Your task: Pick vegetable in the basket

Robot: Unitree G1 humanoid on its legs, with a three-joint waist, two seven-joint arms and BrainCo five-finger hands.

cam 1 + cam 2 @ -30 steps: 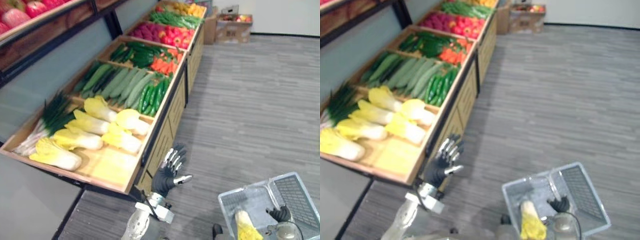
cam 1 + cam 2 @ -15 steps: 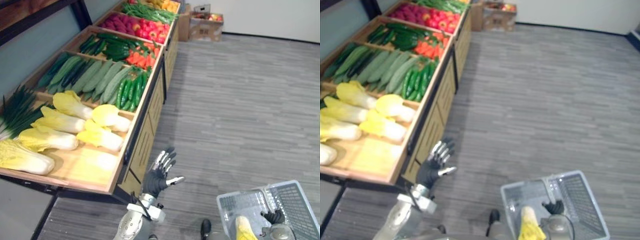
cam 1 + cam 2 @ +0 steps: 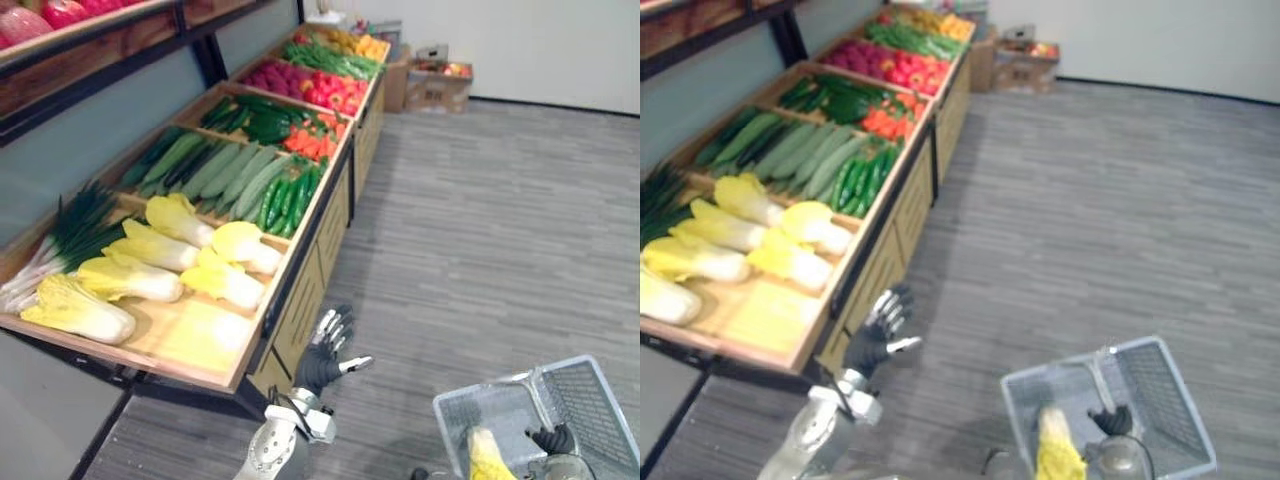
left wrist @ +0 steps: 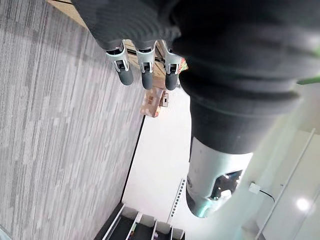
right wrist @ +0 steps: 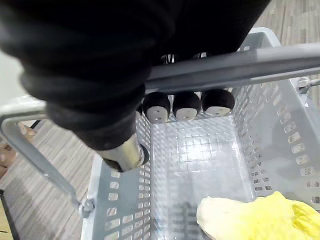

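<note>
We see our left hand (image 3: 322, 366) over the grey floor (image 3: 480, 250), fingers spread and holding nothing, just beside the front of the wooden stand (image 3: 300, 300). To its left on the stand lie yellow cabbages (image 3: 235, 243), with cucumbers (image 3: 235, 172) farther off. Well to its right, our right hand (image 3: 556, 438) sits at the handle of a grey basket (image 3: 590, 395); a cabbage (image 3: 484, 455) lies inside, just beside that hand.

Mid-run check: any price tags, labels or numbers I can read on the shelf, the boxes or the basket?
No readable text anywhere.
Shelf: no tags or signs show on its rim or dividers.
Cardboard boxes by the far wall: any print is too small to read.
Basket: plain grey mesh, no label shows.
</note>
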